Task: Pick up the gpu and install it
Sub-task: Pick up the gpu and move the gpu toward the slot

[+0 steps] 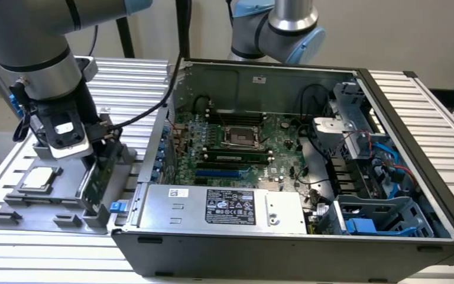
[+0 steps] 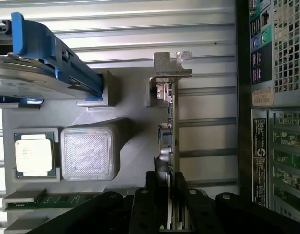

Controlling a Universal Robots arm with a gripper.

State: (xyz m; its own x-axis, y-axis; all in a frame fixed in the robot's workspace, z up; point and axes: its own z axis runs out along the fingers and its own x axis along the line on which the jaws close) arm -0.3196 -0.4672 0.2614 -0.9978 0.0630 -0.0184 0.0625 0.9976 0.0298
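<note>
One arm reaches down at the exterior view's left, its gripper [image 1: 91, 149] low over a grey fixture tray [image 1: 22, 207] on the slatted metal table [image 1: 45, 251]; the gpu [image 1: 94, 177] stands on edge in a slot along the tray's right side, just beside the open computer case [image 1: 290, 251]. In the wrist view the gripper [image 2: 165, 197] is partly closed, its two black fingers [image 2: 140, 207] pressed against opposite faces of the gpu [image 2: 167, 122]; the card sits in its slot in the tray [image 2: 125, 102], with its silver end bracket [image 2: 172, 66] at the end away from the fingers. A small square processor chip [image 1: 38, 179] lies in a pocket left of the card; a silver hard drive [image 2: 33, 73] with blue rails rests on the tray near the bracket end. Inside the case, to the right, the green motherboard [image 1: 235, 148] lies exposed.
</note>
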